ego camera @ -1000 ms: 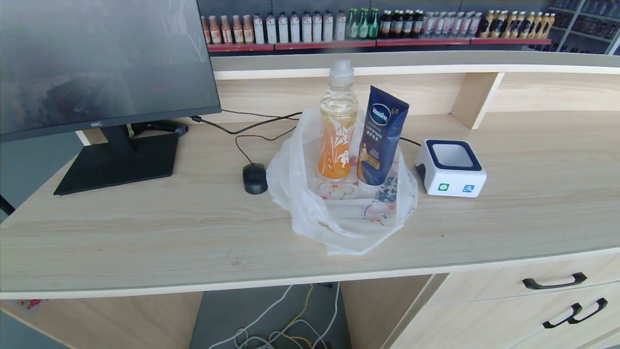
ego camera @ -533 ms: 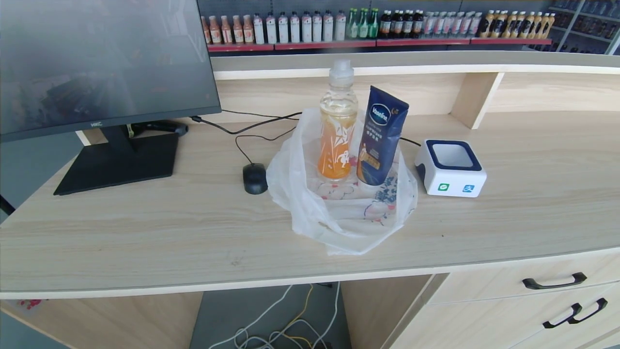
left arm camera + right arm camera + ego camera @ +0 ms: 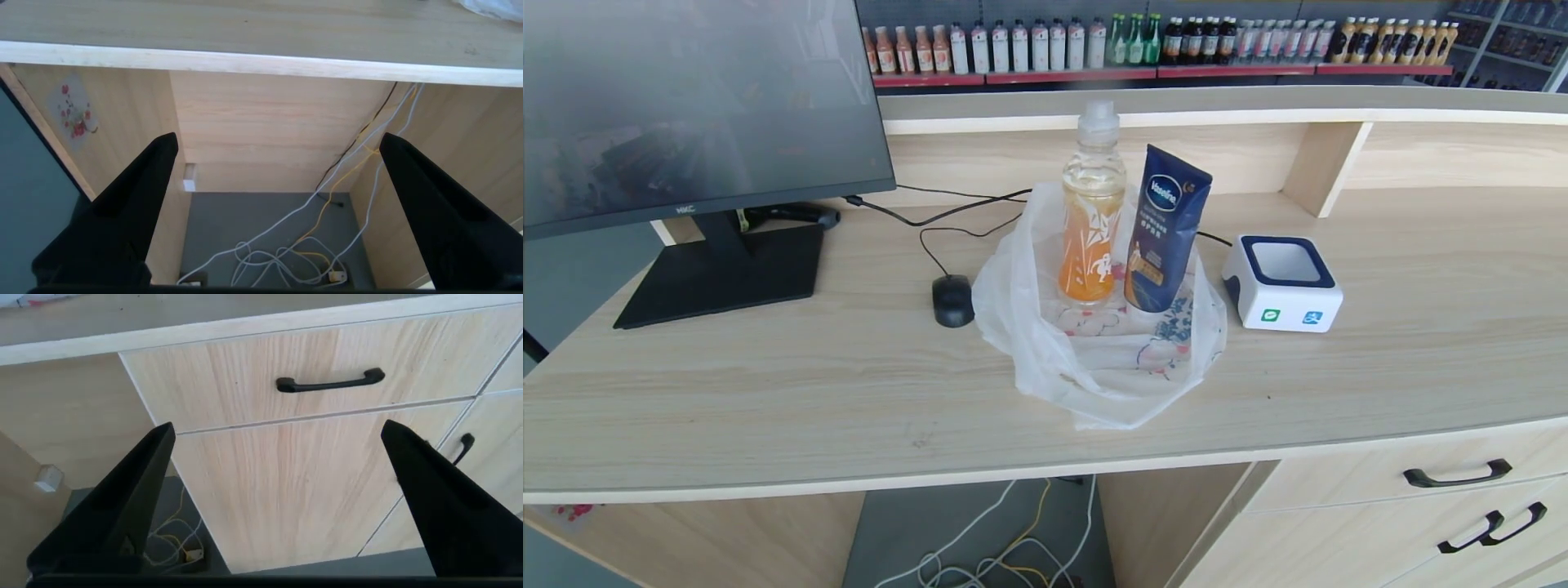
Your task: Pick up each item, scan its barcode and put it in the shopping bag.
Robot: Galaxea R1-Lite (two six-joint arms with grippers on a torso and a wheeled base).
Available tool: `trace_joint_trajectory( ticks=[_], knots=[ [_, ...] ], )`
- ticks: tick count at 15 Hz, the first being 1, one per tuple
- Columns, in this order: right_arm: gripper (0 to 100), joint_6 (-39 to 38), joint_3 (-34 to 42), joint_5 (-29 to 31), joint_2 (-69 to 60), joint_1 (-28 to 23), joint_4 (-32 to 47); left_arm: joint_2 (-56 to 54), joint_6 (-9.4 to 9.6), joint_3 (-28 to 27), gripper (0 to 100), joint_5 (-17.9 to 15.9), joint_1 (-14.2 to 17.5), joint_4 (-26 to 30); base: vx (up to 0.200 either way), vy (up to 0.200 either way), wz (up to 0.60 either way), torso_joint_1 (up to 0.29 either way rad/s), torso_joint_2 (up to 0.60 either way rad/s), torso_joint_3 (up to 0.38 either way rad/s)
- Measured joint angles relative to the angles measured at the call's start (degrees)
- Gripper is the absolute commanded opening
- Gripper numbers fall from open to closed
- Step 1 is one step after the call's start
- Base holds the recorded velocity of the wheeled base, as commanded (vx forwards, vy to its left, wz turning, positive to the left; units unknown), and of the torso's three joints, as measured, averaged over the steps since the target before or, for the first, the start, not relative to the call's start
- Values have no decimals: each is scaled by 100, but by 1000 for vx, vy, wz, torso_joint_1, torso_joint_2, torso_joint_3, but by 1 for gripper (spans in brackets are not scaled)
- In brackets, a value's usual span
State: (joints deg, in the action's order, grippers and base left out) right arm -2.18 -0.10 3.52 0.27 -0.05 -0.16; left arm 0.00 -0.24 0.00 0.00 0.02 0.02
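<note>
A white plastic shopping bag [image 3: 1094,351] lies open in the middle of the wooden counter [image 3: 768,392]. Inside it stand an orange drink bottle [image 3: 1090,212] with a white cap and a dark blue lotion tube [image 3: 1164,233], both upright. A white barcode scanner [image 3: 1282,283] with a blue rim sits just right of the bag. My left gripper [image 3: 278,212] hangs open in front of the counter's edge, facing the leg space and its cables. My right gripper [image 3: 278,506] is open too, low down in front of the drawer fronts [image 3: 327,425].
A black monitor [image 3: 694,106] on its stand occupies the counter's left, with a black mouse [image 3: 952,300] and its cable beside the bag. A raised shelf [image 3: 1217,106] runs along the back. Drawers with black handles [image 3: 1458,475] sit under the counter's right side.
</note>
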Motion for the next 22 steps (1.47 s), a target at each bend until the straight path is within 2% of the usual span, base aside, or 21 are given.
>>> trace_joint_trajectory(
  ticks=[7,22],
  knots=[
    [100,-2,0,-2,-37,-5,2,0,6,0,100,0,0,-2,0,0,0,0,0,0],
    [100,7,2,0,-37,-5,0,0,-7,0,100,0,0,-2,0,-200,0,4,3,5]
  ],
)
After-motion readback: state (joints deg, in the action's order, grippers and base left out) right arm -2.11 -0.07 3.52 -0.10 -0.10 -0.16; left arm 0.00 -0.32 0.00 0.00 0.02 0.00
